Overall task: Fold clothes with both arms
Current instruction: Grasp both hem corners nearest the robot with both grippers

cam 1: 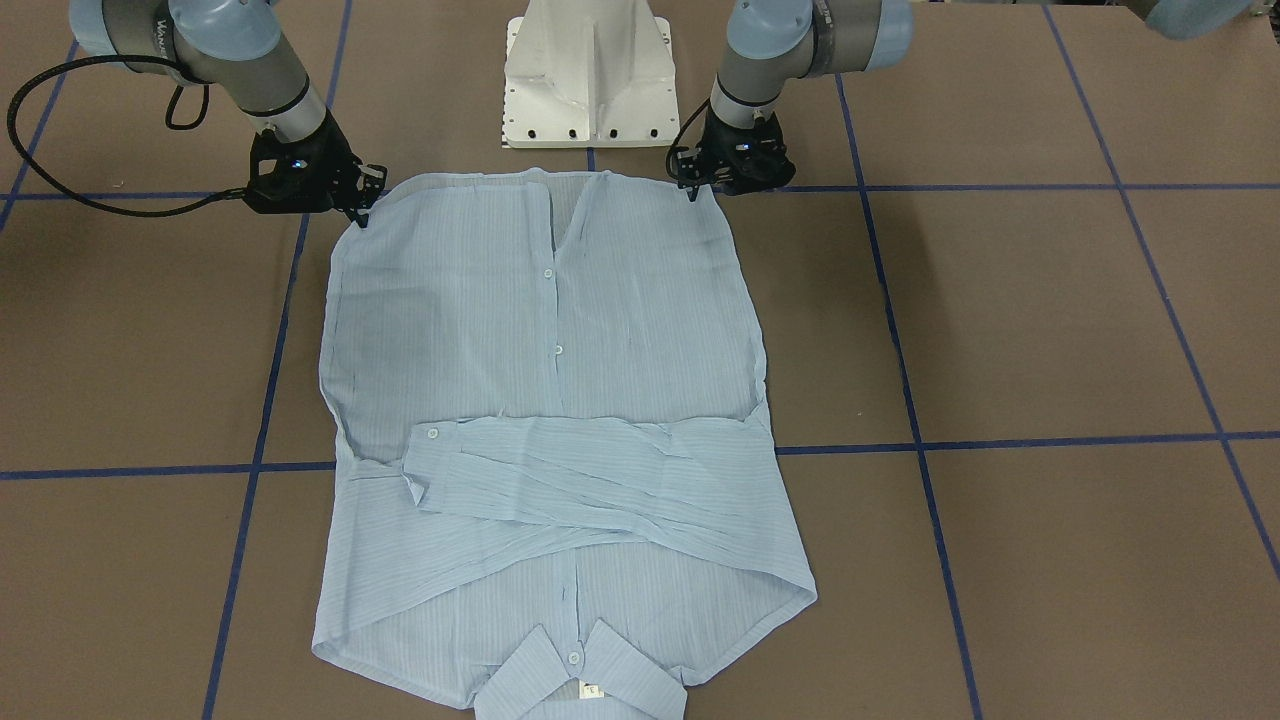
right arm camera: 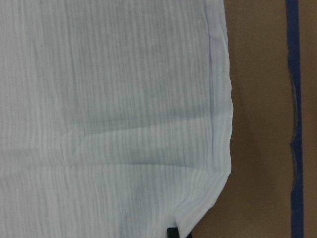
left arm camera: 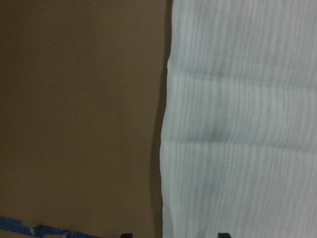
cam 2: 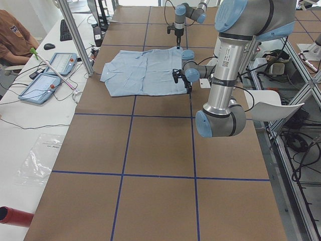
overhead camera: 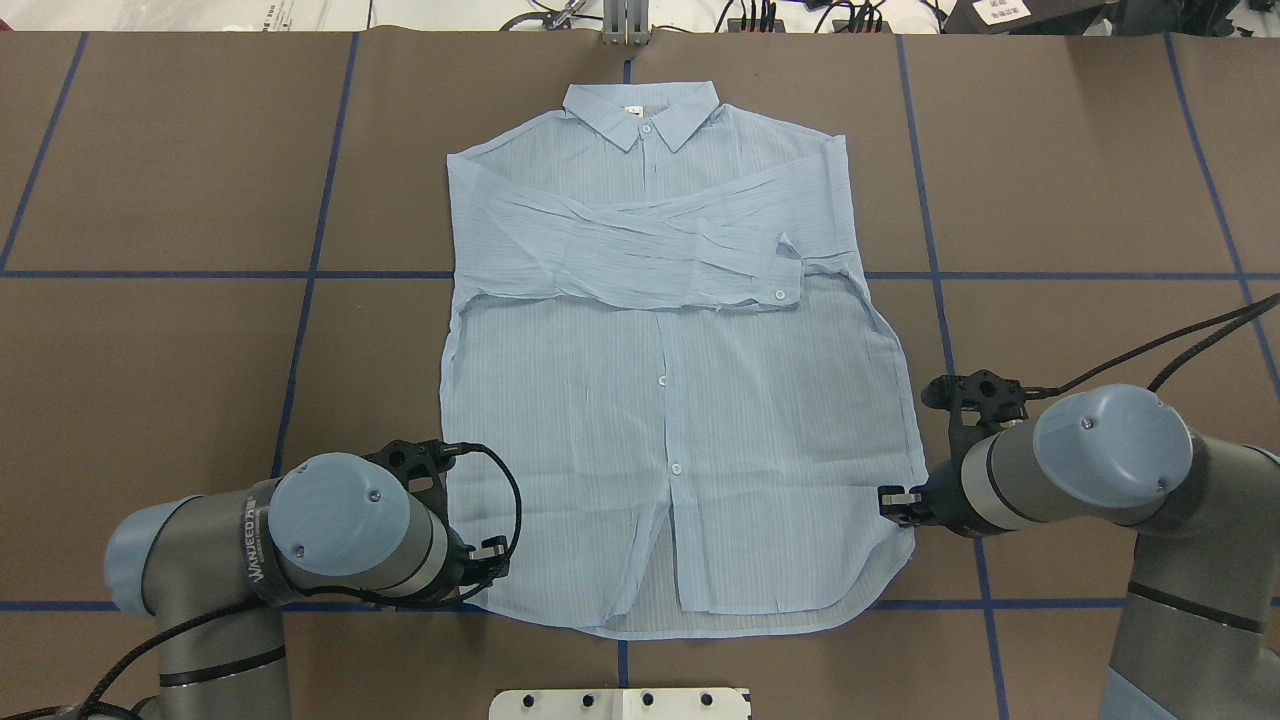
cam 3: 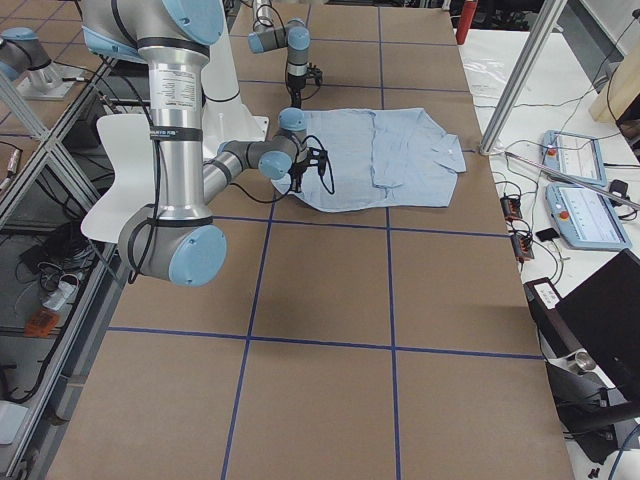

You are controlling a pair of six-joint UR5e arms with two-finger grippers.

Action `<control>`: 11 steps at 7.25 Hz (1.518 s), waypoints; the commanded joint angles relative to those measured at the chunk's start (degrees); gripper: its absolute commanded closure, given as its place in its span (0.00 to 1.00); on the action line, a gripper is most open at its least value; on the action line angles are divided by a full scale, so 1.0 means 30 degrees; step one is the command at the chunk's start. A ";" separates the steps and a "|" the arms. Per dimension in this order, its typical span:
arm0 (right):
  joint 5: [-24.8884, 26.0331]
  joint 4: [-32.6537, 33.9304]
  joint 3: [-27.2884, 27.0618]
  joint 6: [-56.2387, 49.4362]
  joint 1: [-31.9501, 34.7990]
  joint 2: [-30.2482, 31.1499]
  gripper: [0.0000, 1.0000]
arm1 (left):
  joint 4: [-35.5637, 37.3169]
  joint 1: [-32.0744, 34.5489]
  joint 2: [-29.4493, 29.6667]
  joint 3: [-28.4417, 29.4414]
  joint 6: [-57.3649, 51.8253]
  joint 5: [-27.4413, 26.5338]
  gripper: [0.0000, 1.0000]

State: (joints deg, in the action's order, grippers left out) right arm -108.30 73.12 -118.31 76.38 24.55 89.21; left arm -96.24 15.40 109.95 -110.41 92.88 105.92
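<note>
The pale-blue striped shirt lies flat and face up on the brown table, collar at the far side, both sleeves folded across the chest, hem towards me. My left gripper is at the hem's left corner; in the left wrist view its fingertips stand apart, astride the shirt's side edge, open. My right gripper is at the hem's right corner. In the right wrist view one fingertip shows at the middle, on the shirt's rounded corner, so it looks shut on the cloth.
The white pedestal base stands just behind the hem. Blue tape lines cross the brown table. A side table with tablets, a seated person and an aluminium post lie beyond the collar end.
</note>
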 commanded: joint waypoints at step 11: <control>-0.0317 0.0000 0.0033 -0.0233 0.1336 -0.0791 1.00 | 0.1197 0.0663 0.0499 -0.0547 -0.0315 0.0027 1.00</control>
State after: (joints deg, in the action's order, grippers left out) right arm -109.16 73.13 -118.28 75.96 27.61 87.61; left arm -94.30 16.28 111.38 -110.60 92.28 105.96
